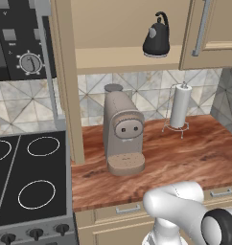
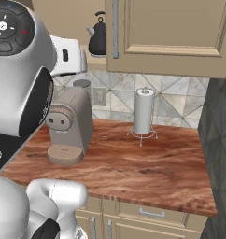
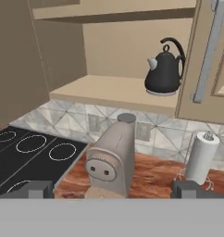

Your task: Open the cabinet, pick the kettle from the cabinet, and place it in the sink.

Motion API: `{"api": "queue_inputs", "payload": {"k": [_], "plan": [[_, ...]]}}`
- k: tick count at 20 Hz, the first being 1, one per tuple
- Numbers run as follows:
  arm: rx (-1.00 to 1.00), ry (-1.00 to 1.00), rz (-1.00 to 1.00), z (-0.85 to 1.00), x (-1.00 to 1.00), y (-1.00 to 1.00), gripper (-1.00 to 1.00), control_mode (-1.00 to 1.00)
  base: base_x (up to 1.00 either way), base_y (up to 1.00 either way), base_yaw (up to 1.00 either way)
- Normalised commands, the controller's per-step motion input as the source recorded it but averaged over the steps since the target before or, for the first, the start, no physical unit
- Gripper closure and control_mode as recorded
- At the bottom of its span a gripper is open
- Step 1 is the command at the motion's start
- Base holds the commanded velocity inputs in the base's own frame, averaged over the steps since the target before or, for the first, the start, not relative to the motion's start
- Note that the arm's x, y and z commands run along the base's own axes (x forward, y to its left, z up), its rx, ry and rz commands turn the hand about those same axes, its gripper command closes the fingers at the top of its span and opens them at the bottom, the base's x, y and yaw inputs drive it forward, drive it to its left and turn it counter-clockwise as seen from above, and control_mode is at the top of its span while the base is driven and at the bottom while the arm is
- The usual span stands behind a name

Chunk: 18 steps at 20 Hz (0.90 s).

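The cabinet (image 1: 113,60) has its left door swung open, baring the tan shelf (image 3: 109,90); its right door (image 2: 171,32) is closed, with a long silver bar handle (image 3: 208,51). The black kettle (image 3: 164,69) stands upright at the right end of the shelf, beside the closed door, spout to the left; it also shows in the base views (image 1: 156,40) (image 2: 98,39). My gripper (image 3: 112,190) is open and empty, back from the cabinet and slightly higher than the shelf, with the kettle ahead and to the upper right. The sink is out of view.
A taupe coffee machine (image 1: 122,134) stands on the reddish wood counter (image 1: 185,158) under the cabinet. A paper towel roll (image 1: 180,105) stands on a wire holder to its right. The black stovetop (image 1: 27,177) lies to the left. The open left door's edge (image 1: 67,81) hangs between stove and counter.
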Motion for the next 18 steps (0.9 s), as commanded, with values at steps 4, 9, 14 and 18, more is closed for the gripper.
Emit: {"api": "queue_inputs", "payload": {"k": [4,9,14,18], "plan": [[-0.02,0.00,-0.21,0.03,0.32,-0.18,-1.00,-1.00,0.00,0.00,0.00],[-0.02,-0.04,-0.16,0.00,0.35,-0.21,-1.00,-1.00,0.00,0.00,0.00],[0.00,-0.04,-0.08,-0.02,0.43,-0.16,-1.00,-1.00,0.00,0.00,0.00],[0.00,-0.03,-0.01,-0.04,0.44,-0.14,-1.00,-1.00,0.00,0.00,0.00]]}}
